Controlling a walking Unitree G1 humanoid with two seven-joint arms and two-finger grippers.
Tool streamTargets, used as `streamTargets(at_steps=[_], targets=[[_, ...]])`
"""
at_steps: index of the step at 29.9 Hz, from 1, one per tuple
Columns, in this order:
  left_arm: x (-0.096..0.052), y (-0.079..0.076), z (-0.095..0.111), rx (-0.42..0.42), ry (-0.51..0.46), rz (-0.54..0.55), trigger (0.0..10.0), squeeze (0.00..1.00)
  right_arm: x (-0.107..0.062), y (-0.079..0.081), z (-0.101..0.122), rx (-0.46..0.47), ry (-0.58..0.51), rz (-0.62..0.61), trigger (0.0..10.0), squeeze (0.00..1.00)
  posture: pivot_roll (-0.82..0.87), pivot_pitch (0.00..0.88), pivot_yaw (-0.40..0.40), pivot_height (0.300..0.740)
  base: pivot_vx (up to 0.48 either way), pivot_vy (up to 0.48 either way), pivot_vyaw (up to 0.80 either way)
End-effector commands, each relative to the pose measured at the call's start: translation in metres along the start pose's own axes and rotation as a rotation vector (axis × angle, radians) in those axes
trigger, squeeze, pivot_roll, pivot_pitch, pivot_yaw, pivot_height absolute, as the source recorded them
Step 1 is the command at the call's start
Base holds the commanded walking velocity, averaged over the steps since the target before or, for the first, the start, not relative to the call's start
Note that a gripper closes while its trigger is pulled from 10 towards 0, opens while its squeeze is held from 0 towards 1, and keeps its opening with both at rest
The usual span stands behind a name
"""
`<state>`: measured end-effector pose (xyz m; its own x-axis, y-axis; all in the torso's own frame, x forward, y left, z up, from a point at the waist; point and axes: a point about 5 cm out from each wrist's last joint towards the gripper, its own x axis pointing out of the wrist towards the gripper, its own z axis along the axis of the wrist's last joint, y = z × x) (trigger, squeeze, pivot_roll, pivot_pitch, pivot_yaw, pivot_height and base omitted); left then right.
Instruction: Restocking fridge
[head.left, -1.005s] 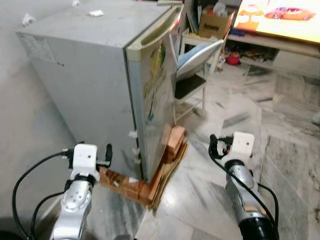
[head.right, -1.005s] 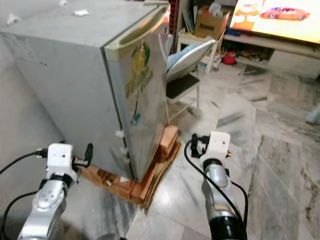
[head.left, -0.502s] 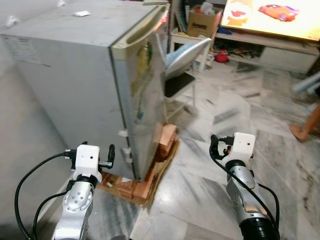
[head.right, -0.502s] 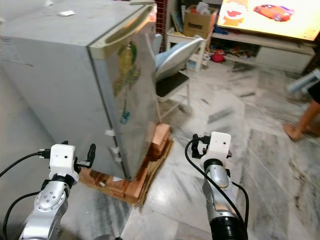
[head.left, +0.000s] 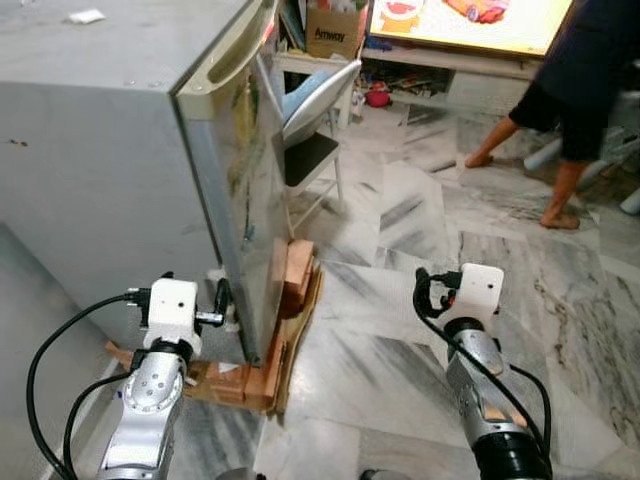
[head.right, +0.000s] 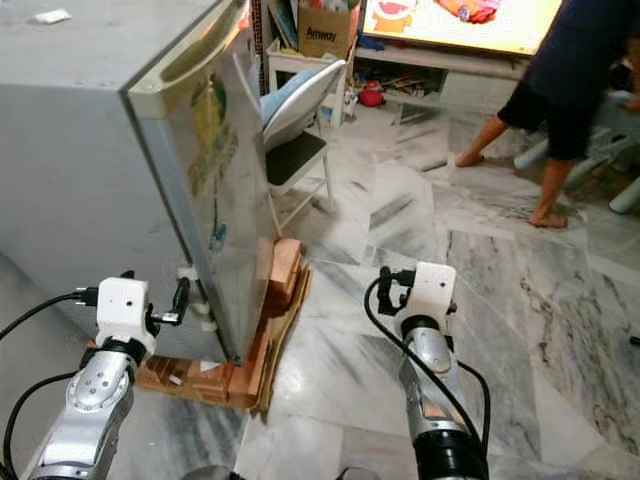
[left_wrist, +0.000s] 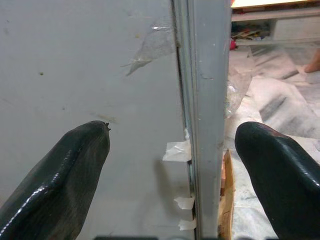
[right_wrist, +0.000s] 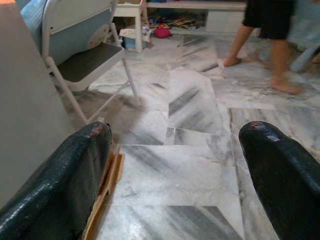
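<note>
The left gripper (left_wrist: 172, 165) is holding its two black fingers (left_wrist: 60, 175) well apart with nothing between them, straddling the line where the fridge door (left_wrist: 210, 100) is meeting the fridge's grey side wall; bits of tape are sticking along that seam. In the head views this gripper is hovering just beside the fridge (head.left: 110, 150), low down at the closed door's edge, close to it but, as far as I can tell, not touching. The right gripper (right_wrist: 172, 170) is likewise keeping its fingers (right_wrist: 65, 180) spread and empty, pointing out over the marble floor (right_wrist: 165, 165) in front of the fridge, well apart from the door.

The fridge is standing on a stack of bricks and flattened cardboard (head.left: 270, 350), its door shut and facing the open floor. Just beyond the fridge's front a folding chair (head.left: 310, 130) is standing, and farther from the fridge a person (head.left: 570, 90) is walking past a low TV stand (head.left: 450, 80).

Judged from this, the restocking is barely beginning: the door is not yet open, neither gripper is carrying anything, and no groceries to load are visible near the fridge. What is left appears to be nearly everything: getting a finger behind the door edge, swinging it open, fetching items and placing them inside, then closing it.
</note>
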<state>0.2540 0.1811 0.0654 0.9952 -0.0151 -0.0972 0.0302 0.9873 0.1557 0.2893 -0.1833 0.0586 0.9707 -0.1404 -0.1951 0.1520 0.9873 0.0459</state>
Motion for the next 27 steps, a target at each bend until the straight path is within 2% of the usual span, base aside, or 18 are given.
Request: streamTargets(at_steps=[1, 7, 12, 18, 23, 26, 27], targets=[[0.001, -0.004, -0.003, 0.002, 0.018, -0.020, 10.0, 0.00, 0.001, -0.003, 0.003, -0.005, -0.008, -0.015, 10.0, 0.00, 0.03, 0.000, -0.019, 0.740, 0.000, 0.000, 0.00], [0.004, -0.007, -0.005, -0.010, 0.035, -0.052, 10.0, 0.00, 0.000, -0.003, 0.002, -0.006, -0.002, -0.014, 10.0, 0.00, 0.03, 0.000, -0.021, 0.740, 0.000, 0.000, 0.00], [0.015, -0.003, 0.000, 0.001, 0.025, -0.054, 10.0, 0.00, 0.000, -0.003, 0.001, -0.009, 0.014, -0.015, 10.0, 0.00, 0.03, 0.000, -0.023, 0.740, 0.000, 0.000, -0.73], [0.022, 0.001, 0.004, 0.007, 0.013, -0.045, 10.0, 0.00, -0.004, -0.001, -0.001, -0.027, 0.016, 0.002, 10.0, 0.00, 0.02, 0.007, -0.018, 0.740, 0.000, 0.000, 0.00], [0.019, 0.005, 0.007, -0.024, 0.002, -0.008, 10.0, 0.00, -0.007, -0.003, -0.003, -0.030, 0.022, -0.003, 10.0, 0.00, 0.01, 0.016, -0.010, 0.740, 0.000, 0.000, 0.00], [0.015, 0.005, 0.007, -0.020, 0.006, -0.009, 10.0, 0.00, -0.008, -0.005, -0.004, -0.031, 0.027, -0.006, 10.0, 0.00, 0.01, 0.020, -0.009, 0.740, 0.000, 0.352, 0.00], [0.009, 0.006, 0.007, -0.019, 0.003, -0.009, 10.0, 0.00, -0.010, -0.005, -0.006, -0.031, 0.031, -0.008, 10.0, 0.00, 0.01, 0.025, -0.008, 0.740, 0.000, 0.469, 0.00]])
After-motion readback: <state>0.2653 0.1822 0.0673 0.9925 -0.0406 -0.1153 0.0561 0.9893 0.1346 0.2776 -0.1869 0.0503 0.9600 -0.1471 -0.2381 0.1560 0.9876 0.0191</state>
